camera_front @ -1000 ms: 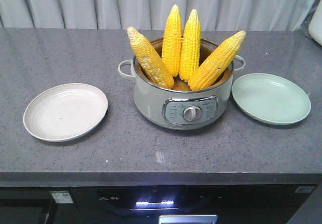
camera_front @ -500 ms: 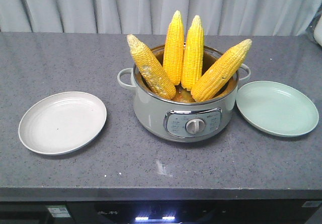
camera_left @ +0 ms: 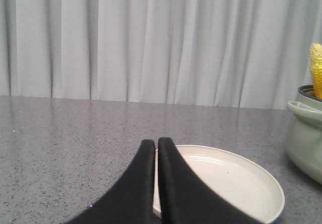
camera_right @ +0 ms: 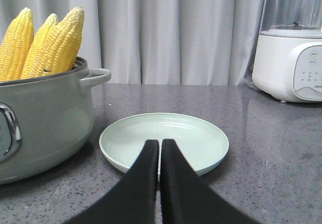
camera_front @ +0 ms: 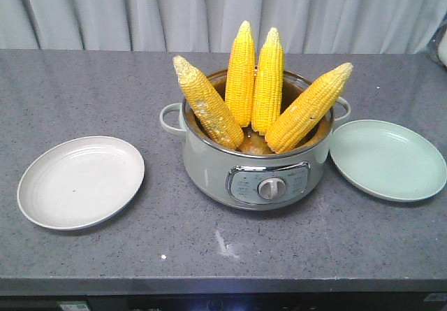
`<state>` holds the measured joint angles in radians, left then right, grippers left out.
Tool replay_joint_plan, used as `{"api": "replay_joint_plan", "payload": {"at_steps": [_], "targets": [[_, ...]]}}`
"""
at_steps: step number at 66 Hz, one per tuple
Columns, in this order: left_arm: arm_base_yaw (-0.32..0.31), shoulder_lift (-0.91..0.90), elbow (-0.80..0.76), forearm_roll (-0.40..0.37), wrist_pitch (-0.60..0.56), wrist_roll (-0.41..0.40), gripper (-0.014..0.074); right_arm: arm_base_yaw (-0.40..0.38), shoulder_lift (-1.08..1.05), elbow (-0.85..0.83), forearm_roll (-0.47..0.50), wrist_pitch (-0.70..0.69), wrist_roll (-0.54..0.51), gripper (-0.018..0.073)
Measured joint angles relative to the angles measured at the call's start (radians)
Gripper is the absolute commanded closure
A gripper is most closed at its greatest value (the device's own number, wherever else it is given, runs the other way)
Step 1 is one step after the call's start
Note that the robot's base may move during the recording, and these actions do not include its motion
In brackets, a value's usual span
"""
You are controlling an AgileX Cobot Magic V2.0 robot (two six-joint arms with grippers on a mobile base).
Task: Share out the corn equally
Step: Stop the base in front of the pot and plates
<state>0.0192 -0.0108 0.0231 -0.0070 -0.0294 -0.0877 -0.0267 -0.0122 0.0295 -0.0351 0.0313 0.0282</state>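
Several corn cobs (camera_front: 241,73) stand upright and fanned out in a pale green electric pot (camera_front: 209,164) at the middle of the counter. In the right wrist view the corn (camera_right: 55,43) shows at the left, in the pot (camera_right: 45,128). An empty white plate (camera_front: 80,182) lies left of the pot and an empty green plate (camera_front: 387,158) lies right of it. My left gripper (camera_left: 156,142) is shut on nothing, low in front of the white plate (camera_left: 236,178). My right gripper (camera_right: 160,142) is shut on nothing, before the green plate (camera_right: 191,133). Neither gripper appears in the front view.
A white blender (camera_right: 292,63) stands at the far right of the grey stone counter (camera_front: 84,94). A pale curtain (camera_front: 140,10) hangs behind the counter. The pot's handles (camera_front: 170,117) stick out sideways, and its dial (camera_front: 271,188) faces the front.
The front view has shifted: the counter fills more of the frame and the dark appliance below its front edge has dropped out of sight. Pot, corn and plates keep their places.
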Motion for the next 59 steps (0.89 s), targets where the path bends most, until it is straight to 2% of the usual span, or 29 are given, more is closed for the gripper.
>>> {"api": "replay_joint_plan", "payload": {"at_steps": [59], "targets": [[0.000, 0.000, 0.000, 0.000, 0.000, 0.000, 0.0603, 0.000, 0.000, 0.000, 0.000, 0.000, 0.000, 0.0564]]}}
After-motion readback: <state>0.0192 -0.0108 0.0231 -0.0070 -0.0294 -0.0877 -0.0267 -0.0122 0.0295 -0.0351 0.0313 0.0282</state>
